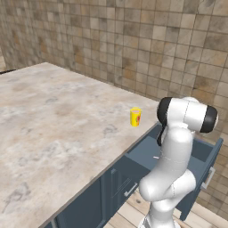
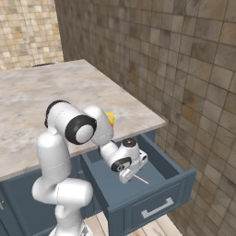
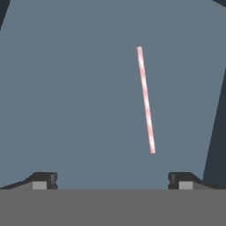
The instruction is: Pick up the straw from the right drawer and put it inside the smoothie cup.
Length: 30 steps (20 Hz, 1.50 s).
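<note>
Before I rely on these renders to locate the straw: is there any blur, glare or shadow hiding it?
Hand view: the straw lies sharp on the evenly lit floor of the right drawer, no glare, open gripper above it. Right base view: the straw is a thin pale line partly behind the hand. Left base view: the smoothie cup is clear, softly shadowed.

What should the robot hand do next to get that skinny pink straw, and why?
Probably slide a little sideways and come down. In the hand view the straw lies flat on the floor of the open right drawer, off toward one fingertip, not centred. The gripper hangs above with jaws wide apart, holding nothing.
</note>
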### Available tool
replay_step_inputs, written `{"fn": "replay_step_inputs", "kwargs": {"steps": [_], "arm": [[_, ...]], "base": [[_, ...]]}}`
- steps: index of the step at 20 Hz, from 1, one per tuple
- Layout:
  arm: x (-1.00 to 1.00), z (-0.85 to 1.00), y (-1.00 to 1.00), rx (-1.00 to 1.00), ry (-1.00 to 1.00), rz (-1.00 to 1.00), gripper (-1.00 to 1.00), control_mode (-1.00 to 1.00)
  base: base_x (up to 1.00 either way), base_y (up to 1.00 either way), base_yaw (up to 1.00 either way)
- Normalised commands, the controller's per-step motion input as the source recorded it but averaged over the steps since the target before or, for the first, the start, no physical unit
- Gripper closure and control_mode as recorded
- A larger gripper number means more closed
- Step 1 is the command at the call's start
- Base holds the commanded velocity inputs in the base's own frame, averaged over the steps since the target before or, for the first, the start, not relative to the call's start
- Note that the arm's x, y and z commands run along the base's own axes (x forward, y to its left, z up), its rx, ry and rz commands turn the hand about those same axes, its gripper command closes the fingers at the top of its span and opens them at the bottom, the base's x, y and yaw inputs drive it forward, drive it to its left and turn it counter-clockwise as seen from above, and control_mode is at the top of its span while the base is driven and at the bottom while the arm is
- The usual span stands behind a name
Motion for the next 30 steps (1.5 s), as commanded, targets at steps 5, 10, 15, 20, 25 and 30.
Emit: {"fn": "replay_step_inputs", "kwargs": {"steps": [5, 10, 15, 20, 25, 30], "arm": [[0.04, -0.08, -0.32, 0.07, 0.00, 0.00, -1.00, -1.00], [0.00, -0.06, -0.09, 0.07, -0.03, -0.02, -1.00, -1.00], [0.00, 0.00, 0.00, 0.03, 0.00, -0.10, -1.00, -1.00], [0.01, 0.04, 0.00, 0.00, 0.00, -0.12, -1.00, -1.00], [0.00, 0.11, 0.00, 0.03, 0.00, -0.12, -1.00, -1.00], [0.00, 0.21, 0.00, 0.05, 0.00, -0.08, -1.00, -1.00]], "base": [[0.00, 0.00, 0.00], [0.00, 0.00, 0.00], [0.00, 0.00, 0.00], [0.00, 0.00, 0.00], [0.00, 0.00, 0.00], [0.00, 0.00, 0.00]]}}
